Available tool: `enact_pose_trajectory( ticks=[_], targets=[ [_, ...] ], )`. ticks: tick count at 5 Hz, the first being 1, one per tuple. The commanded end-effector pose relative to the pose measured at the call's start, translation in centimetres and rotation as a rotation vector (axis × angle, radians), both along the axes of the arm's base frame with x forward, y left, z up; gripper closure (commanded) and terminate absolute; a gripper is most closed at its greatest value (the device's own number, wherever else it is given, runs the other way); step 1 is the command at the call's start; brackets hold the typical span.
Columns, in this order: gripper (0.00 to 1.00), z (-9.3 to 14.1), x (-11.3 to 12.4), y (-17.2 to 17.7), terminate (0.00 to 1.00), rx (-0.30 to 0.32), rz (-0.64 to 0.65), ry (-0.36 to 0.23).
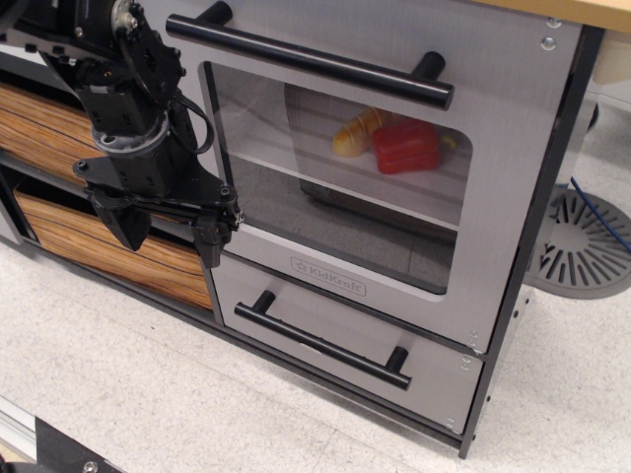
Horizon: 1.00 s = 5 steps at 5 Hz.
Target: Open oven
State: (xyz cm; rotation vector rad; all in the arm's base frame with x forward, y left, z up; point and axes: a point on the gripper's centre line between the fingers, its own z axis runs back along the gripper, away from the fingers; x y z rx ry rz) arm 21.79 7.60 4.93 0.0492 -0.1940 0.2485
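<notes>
The oven [473, 286] is a grey brushed-silver toy unit with a large door and a rounded clear window [335, 187]. Its long black bar handle [306, 61] runs along the top of the door. The door looks shut. A KidKraft logo [327, 277] sits under the window. Inside, a red toy item [406, 146] and a yellow one [355, 133] lie on the white shelf [296, 175]. My gripper [166, 236] hangs to the left of the door, below handle height, fingers pointing down, open and empty.
A smaller grey drawer [335, 370] with a shorter black handle [320, 340] sits below the oven door. Wood-grain brown drawers [99, 246] are at the left behind my gripper. A grey slotted disc [582, 241] lies on the floor at the right.
</notes>
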Motion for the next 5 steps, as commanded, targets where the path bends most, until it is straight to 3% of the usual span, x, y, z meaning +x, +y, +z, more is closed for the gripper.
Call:
enact_pose_trajectory(
  ticks=[1,2,4,5],
  targets=[
    [0.00,0.0,0.0,0.0,0.00,0.000,0.000,0.000],
    [0.00,2.5,0.5,0.1,0.00,-0.109,0.135,-0.023],
    [0.00,8.3,2.9,1.3,0.00,-0.287,0.545,-0.164],
    [0.00,10.0,4.3,2.5,0.00,-0.370,0.721,-0.238]
  ],
)
